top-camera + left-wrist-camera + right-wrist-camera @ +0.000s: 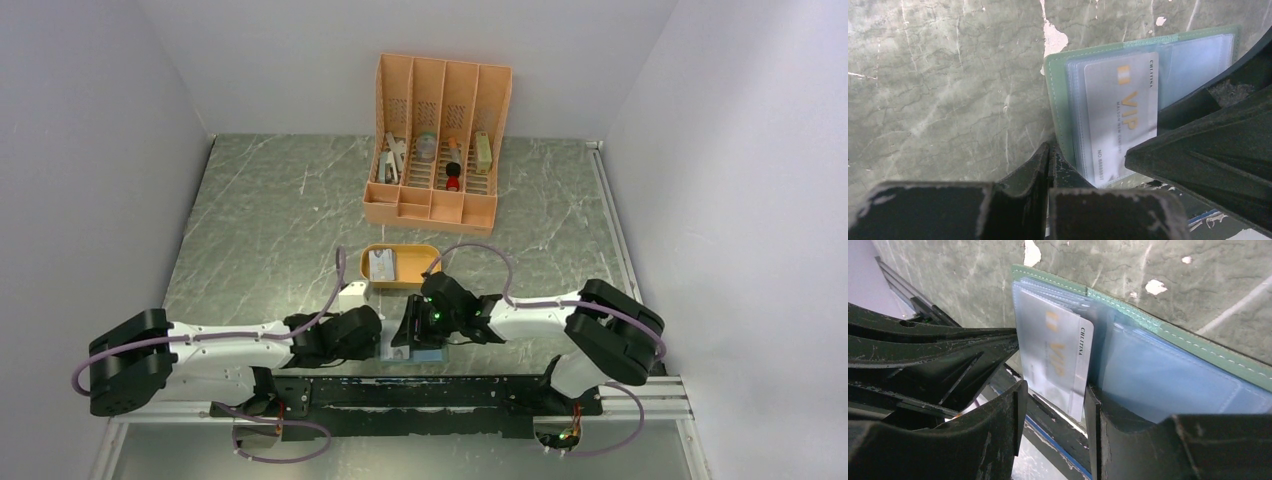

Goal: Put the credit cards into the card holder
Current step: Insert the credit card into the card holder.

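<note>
Left wrist view: the card holder (1058,100) lies open and flat on the marbled tabletop (938,90), green cover down and clear pockets up. A pale grey VIP card (1120,110) sits partly inside its left pockets, with its right end sticking out toward the holder's middle fold. The left pincer (1049,150) is pressed narrow, its two fingers meeting tip to tip right at the holder's near left edge; I cannot tell whether any of the cover is caught between them.

From the right wrist, the right pincer (1054,390) stands with its fingers parted about half way. The free end of the VIP card lies in the gap between them; whether either finger touches the card's edges is unclear.

From the top camera both arms meet over the holder at the near centre of the tabletop. Just beyond them an orange oval tray (428,276) holds a second card (382,265), and an orange slotted organizer (440,100) stands at the far edge
</note>
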